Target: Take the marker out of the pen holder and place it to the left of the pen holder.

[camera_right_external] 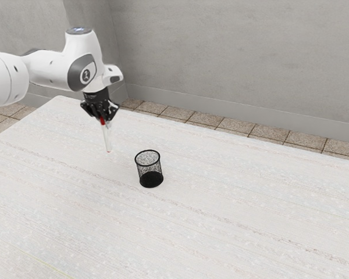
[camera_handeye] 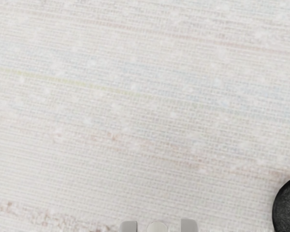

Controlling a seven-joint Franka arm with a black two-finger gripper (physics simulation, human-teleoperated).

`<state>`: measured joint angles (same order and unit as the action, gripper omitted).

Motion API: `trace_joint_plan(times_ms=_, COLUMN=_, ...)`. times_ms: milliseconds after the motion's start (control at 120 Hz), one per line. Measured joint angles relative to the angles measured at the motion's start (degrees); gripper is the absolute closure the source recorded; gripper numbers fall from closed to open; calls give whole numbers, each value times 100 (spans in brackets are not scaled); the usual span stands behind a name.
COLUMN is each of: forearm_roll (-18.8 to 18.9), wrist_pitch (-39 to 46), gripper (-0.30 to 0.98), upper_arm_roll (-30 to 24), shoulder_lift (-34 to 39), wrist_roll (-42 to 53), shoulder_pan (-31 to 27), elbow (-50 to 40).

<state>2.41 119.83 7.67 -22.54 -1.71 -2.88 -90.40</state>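
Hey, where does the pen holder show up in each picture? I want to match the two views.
Exterior view: the pen holder stands just toward the exterior view's left of centre.
Wrist view: it is the dark round shape cut off by the picture's border, off to one side of the gripper.
Shared landmark: the pale, streaked tabletop.

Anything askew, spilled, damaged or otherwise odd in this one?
Nothing stands out. The pen holder stands upright on the table, with no visible damage. The marker hangs slightly tilted in the gripper, but that looks like an ordinary grasp. I see no spill.
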Motion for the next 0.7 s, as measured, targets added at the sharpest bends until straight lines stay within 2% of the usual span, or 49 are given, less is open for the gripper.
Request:
trace_joint_plan(times_ms=92, forearm_roll=-46, wrist_pitch=-213, gripper=76, upper_arm_roll=-83, shoulder_lift=-161, wrist_roll=174, shoulder_pan=-263, elbow=127)
trace_joint_plan(times_ms=200, forearm_roll=-58, wrist_pitch=-924, gripper=76, upper_arm_roll=-409, shoulder_lift=-702, wrist_roll=484, shoulder_pan=-767, elbow=884)
trace_joint_plan(times_ms=350, forearm_roll=-66, wrist_pitch=-2018, gripper=76, upper_arm_roll=-548, shoulder_lift=-1502, wrist_roll=1007, shoulder_pan=-1138, elbow=1943)
trace_joint_plan(times_ms=508, forearm_roll=-69, wrist_pitch=-2697, gripper=76, upper_arm_roll=-634, shoulder_lift=-1901, wrist_roll=1489, shoulder_pan=-1227, elbow=2488)
trace_joint_plan(times_ms=700, forearm_roll=-78, wrist_pitch=-3009, gripper=76, upper_arm_roll=-649, shoulder_lift=-2469, wrist_roll=1938, shoulder_pan=-1220, elbow=3377)
